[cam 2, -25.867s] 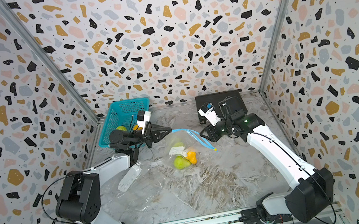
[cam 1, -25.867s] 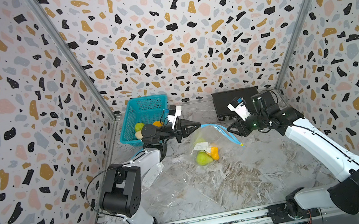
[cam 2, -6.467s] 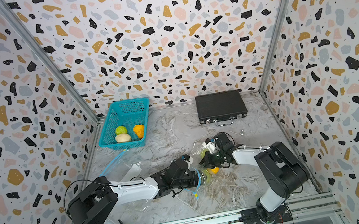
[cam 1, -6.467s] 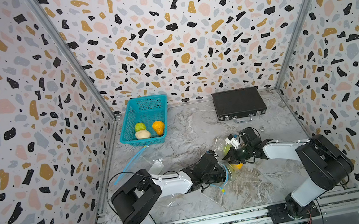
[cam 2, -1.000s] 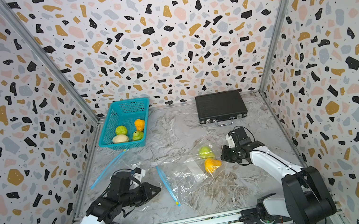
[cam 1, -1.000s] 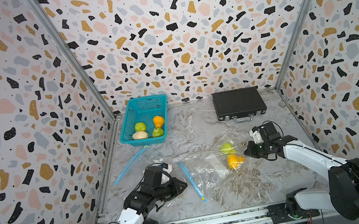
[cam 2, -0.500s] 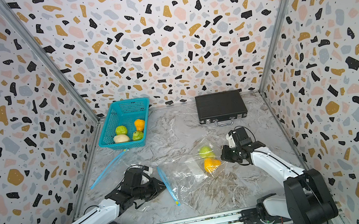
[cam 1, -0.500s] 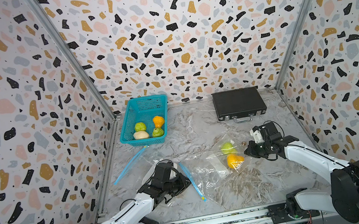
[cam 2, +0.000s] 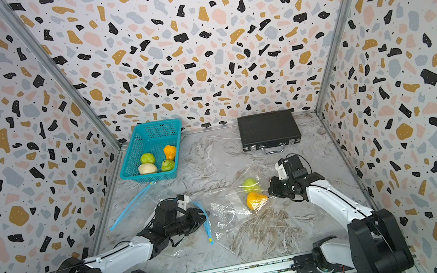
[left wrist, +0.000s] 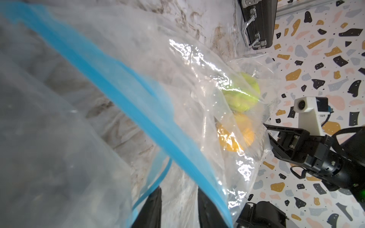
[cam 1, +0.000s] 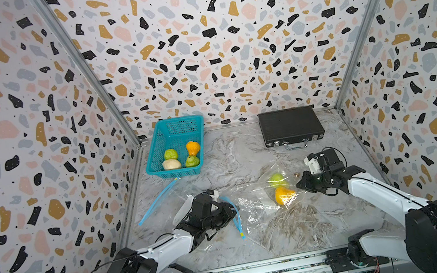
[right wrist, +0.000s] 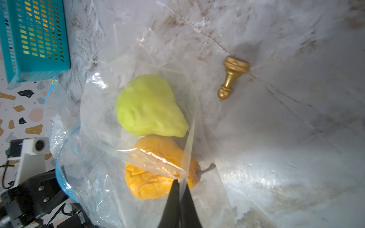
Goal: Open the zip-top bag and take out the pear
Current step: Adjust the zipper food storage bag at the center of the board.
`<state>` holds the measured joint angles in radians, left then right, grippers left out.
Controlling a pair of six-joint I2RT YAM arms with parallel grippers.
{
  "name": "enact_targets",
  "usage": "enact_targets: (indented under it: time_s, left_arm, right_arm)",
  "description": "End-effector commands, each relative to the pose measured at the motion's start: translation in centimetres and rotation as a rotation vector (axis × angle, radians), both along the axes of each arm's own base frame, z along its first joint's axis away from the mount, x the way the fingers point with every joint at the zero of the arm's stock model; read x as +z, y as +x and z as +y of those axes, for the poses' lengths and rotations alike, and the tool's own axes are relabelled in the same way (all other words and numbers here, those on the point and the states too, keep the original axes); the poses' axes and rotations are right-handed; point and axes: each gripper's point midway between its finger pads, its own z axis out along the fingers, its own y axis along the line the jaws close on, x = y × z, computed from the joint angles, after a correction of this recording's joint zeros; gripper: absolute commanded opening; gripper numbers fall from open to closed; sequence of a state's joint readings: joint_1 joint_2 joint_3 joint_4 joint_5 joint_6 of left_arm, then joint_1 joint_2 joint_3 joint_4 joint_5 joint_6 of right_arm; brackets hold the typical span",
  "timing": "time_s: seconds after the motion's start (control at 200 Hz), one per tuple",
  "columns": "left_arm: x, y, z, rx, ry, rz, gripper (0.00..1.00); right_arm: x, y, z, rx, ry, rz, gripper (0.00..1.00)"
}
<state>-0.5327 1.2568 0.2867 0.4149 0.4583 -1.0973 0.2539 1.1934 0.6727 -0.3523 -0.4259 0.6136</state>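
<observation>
Right gripper (right wrist: pixel 180 182) pinches crinkly clear zip-top bag (right wrist: pixel 94 94) beside lumpy orange pear (right wrist: pixel 150 183); left gripper (left wrist: pixel 178 195) gapes at blue strip (left wrist: pixel 122 94).

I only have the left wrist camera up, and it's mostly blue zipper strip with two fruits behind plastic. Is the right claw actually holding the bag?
Observer: Yes. The right wrist view shows the right claw shut on the bag's clear edge, just over the orange fruit.
Operator: Anything loose near it?
Observer: A small gold chess pawn lies on its side on the table beside the bag.
Operator: And the basket?
Observer: In both top views the teal basket sits at the back near the left wall, with four fruits in it.
</observation>
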Motion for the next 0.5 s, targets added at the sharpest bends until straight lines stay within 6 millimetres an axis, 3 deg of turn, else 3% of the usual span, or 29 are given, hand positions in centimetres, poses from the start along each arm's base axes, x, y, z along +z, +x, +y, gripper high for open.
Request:
enact_targets:
  time_s: [0.0,0.195,0.496]
  left_arm:
    - [1.8,1.1,-1.0,0.027,-0.118,-0.075,0.42]
    - [3.1,1.8,-1.8,0.039,-0.218,-0.110,0.56]
    - [3.4,1.3,-1.9,0.043,-0.262,-0.112,0.59]
  right_arm:
    - [2.8,-0.5,0.8,0.027,0.030,-0.034,0.00]
    - [5.3,-1.4,2.0,0.070,0.024,-0.067,0.00]
    - [7.9,-2.4,3.7,0.117,-0.007,-0.106,0.00]
